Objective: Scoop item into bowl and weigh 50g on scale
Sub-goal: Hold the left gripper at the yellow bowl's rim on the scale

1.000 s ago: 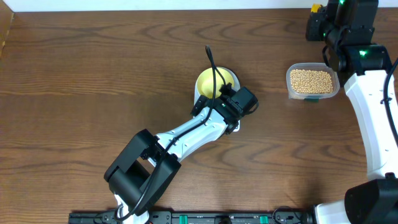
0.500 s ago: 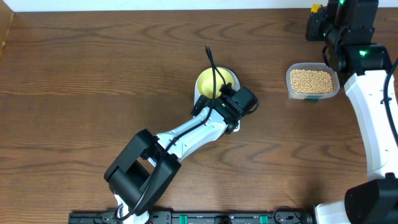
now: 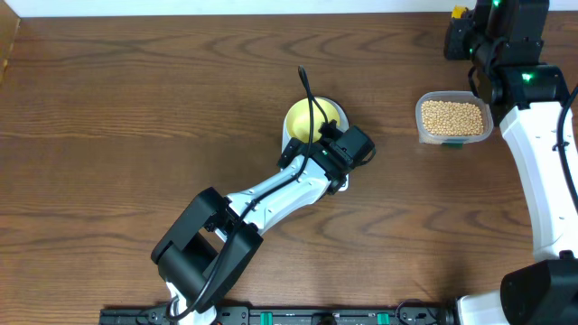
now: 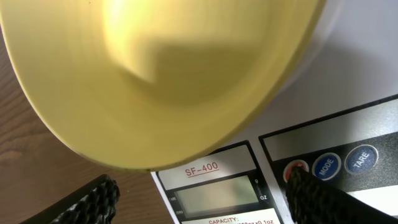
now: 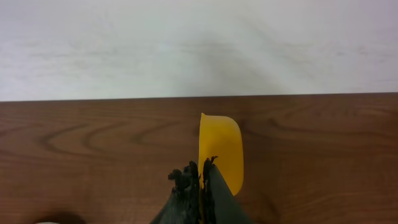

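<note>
Nothing moved since before: my left jaws [image 4: 199, 190] gape empty beside the bowl [image 4: 161, 74] on the scale [image 4: 348, 99], my right jaws [image 5: 198, 186] pinch the scoop [image 5: 221, 149] ready.

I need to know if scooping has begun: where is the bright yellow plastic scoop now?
The bright yellow plastic scoop is clamped in the right gripper, empty, above the brown wooden table near its far right edge.

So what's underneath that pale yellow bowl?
The bowl sits on a white scale; its blank display and coloured buttons show in front. The platform part beneath the bowl is covered, so unseen.
</note>
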`<state>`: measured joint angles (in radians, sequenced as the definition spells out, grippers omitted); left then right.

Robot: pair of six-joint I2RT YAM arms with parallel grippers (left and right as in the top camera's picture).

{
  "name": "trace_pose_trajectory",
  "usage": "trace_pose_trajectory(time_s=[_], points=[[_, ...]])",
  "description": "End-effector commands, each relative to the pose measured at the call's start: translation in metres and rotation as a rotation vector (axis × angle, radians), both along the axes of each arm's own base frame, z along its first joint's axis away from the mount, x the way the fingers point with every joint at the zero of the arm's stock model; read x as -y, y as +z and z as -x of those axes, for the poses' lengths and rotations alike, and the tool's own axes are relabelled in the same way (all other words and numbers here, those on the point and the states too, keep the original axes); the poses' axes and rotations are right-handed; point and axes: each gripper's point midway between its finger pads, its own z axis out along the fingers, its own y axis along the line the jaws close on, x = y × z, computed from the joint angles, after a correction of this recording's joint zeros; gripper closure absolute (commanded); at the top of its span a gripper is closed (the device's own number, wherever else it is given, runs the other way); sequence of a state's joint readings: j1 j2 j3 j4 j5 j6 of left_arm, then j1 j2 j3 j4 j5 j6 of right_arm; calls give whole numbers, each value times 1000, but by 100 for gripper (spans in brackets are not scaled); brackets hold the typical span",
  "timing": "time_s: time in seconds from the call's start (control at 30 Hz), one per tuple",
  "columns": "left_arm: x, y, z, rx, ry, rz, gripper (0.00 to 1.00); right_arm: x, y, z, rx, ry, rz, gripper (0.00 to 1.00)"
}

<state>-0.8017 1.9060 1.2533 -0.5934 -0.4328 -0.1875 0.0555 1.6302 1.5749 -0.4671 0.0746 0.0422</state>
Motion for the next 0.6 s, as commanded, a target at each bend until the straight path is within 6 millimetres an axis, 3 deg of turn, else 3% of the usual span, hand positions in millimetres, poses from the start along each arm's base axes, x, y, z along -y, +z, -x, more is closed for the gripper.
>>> trace_pose_trajectory(time_s=[0.0, 0.57], points=[[-3, 0, -1, 16, 19, -7, 12, 0, -3, -1, -7, -3, -14, 99], [-2, -1, -2, 17, 18, 0, 12, 0, -4, 0, -10, -3, -14, 99]])
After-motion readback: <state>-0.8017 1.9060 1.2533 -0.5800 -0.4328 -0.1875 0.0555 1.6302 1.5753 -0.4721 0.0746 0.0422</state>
